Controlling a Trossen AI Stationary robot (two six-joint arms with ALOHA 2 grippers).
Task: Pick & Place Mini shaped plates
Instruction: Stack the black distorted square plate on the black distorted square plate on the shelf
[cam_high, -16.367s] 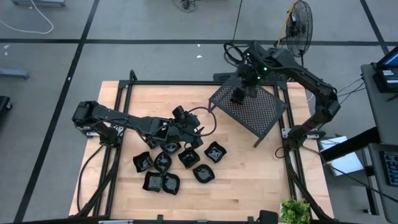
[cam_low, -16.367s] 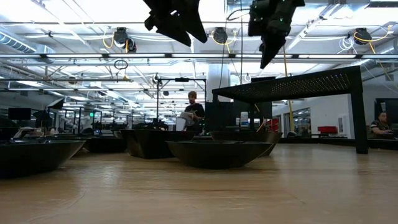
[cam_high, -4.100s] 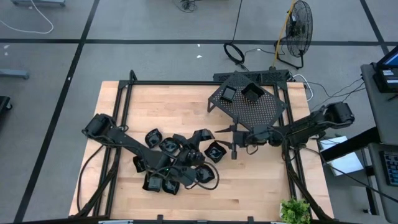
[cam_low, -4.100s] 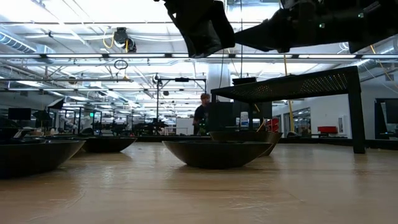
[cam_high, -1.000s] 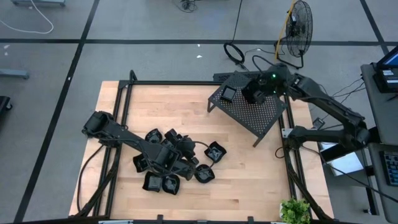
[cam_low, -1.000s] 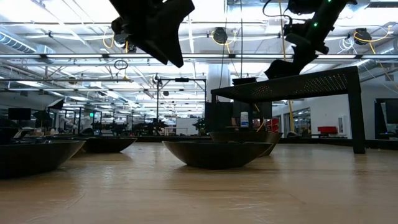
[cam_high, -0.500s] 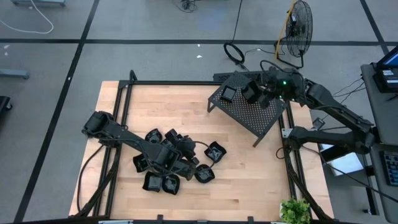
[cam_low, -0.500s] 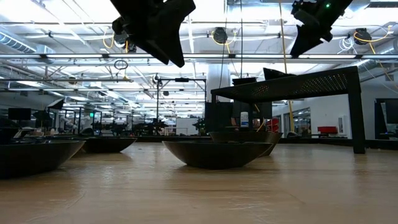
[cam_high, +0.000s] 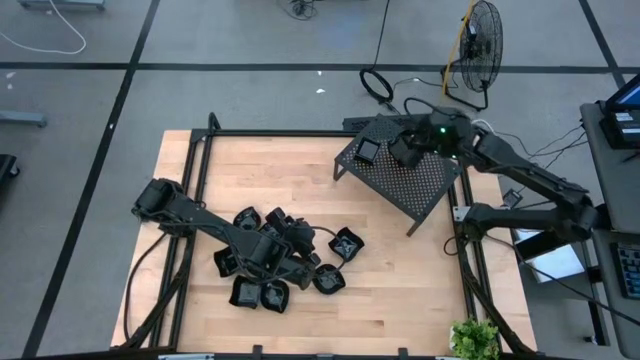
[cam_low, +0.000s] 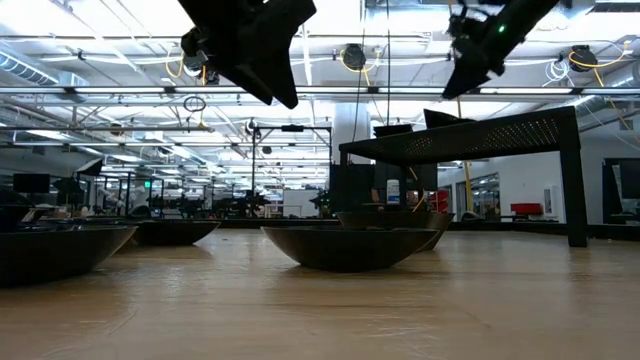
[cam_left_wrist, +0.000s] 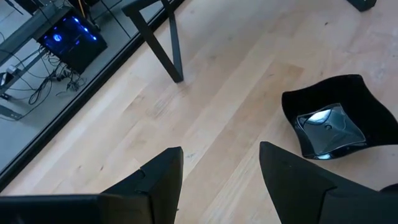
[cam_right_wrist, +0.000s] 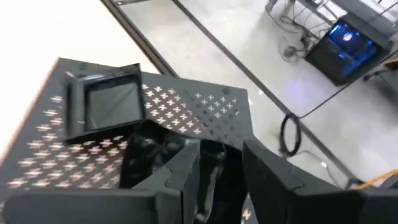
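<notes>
On the near half of the pale wooden table (cam_high: 400, 270), a cluster of small glossy black dishes with raised rims (cam_high: 262, 268) lay close together, one wavy-edged dish (cam_high: 346, 243) sitting a little apart toward the rack. The left gripper (cam_high: 300, 240) hovered low over that cluster, its two dark fingers (cam_left_wrist: 163, 180) spread apart with nothing between them; the left wrist view showed only bare wood in the gap and a wavy dish (cam_left_wrist: 336, 124) off to one side. Farther back, the large black perforated metal rack (cam_high: 420, 185) carried two dishes on its far end, a square one (cam_high: 368, 150) and a second (cam_high: 402, 150) beside it. The right gripper (cam_high: 418, 143) hung just above that second dish, fingers (cam_right_wrist: 186, 168) parted and apparently gripping nothing. The dishes looked stiff, light and slick, likely chip-prone if dropped; a pinch across a raised rim, one finger inside and one outside, seemed the surest hold.
</notes>
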